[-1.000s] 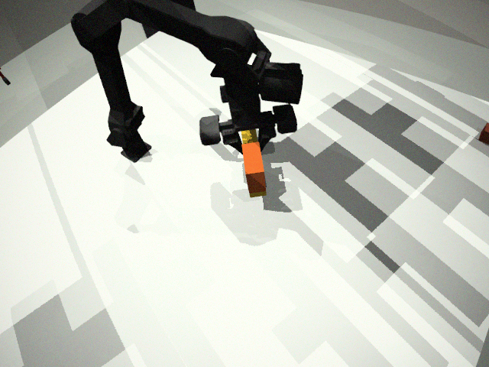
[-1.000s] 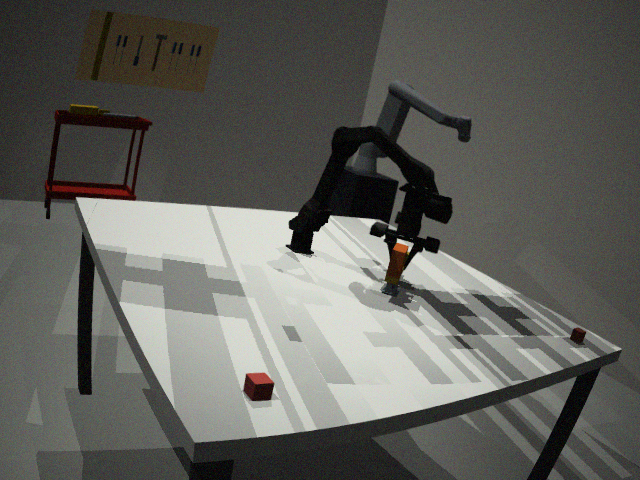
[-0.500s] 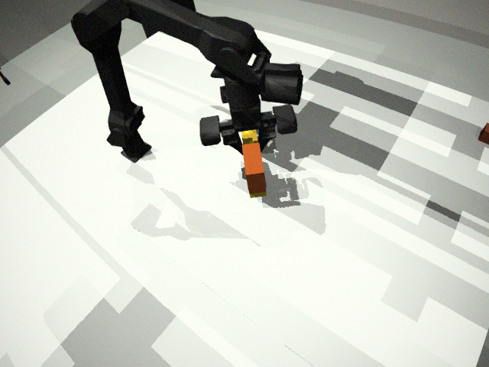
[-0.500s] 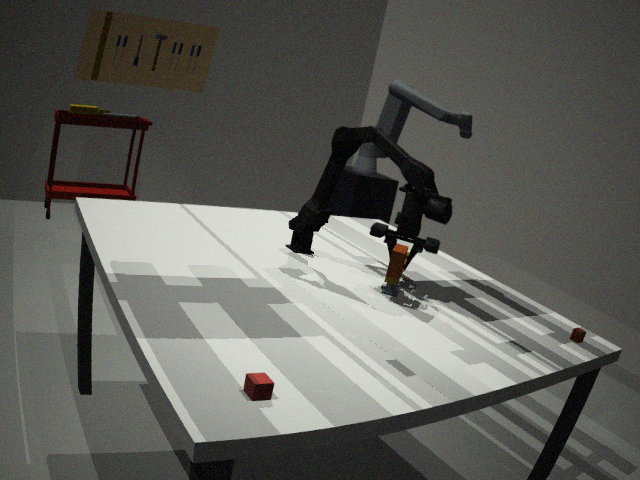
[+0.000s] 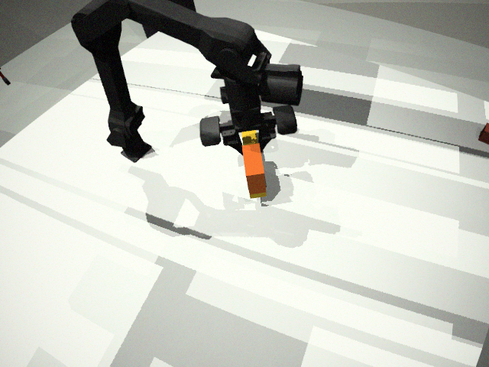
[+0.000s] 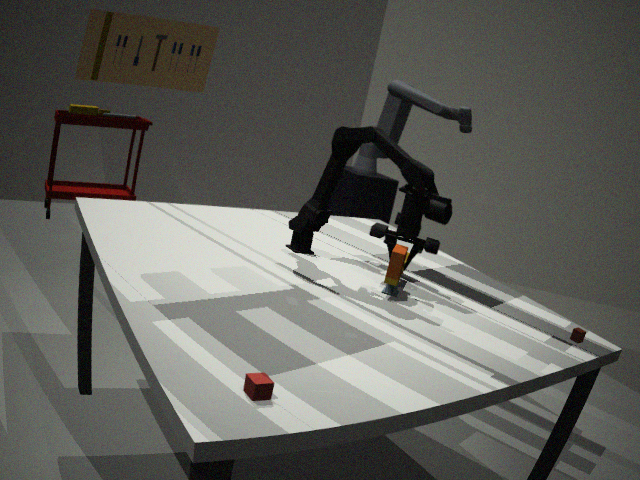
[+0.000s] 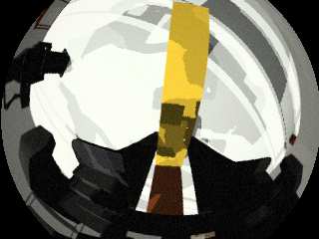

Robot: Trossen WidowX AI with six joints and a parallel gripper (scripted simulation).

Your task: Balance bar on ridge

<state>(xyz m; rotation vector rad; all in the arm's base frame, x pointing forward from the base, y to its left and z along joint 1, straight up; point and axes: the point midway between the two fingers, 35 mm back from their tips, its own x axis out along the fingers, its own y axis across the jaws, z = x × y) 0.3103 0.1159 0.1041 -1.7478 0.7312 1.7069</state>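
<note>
The bar is yellow, with an orange block on top near one end. My gripper points down and is shut on the bar, one finger on each side. The small grey ridge stands on the table. In the exterior view it shows just below the bar's near end. The bar and block hide most of it in the top view. Whether bar and ridge touch is unclear, as is how level the bar is.
A red cube lies near the table's front left corner. Another red cube lies near the right corner. Behind the table are a red cart and a grey robot arm. Shadows cross the table.
</note>
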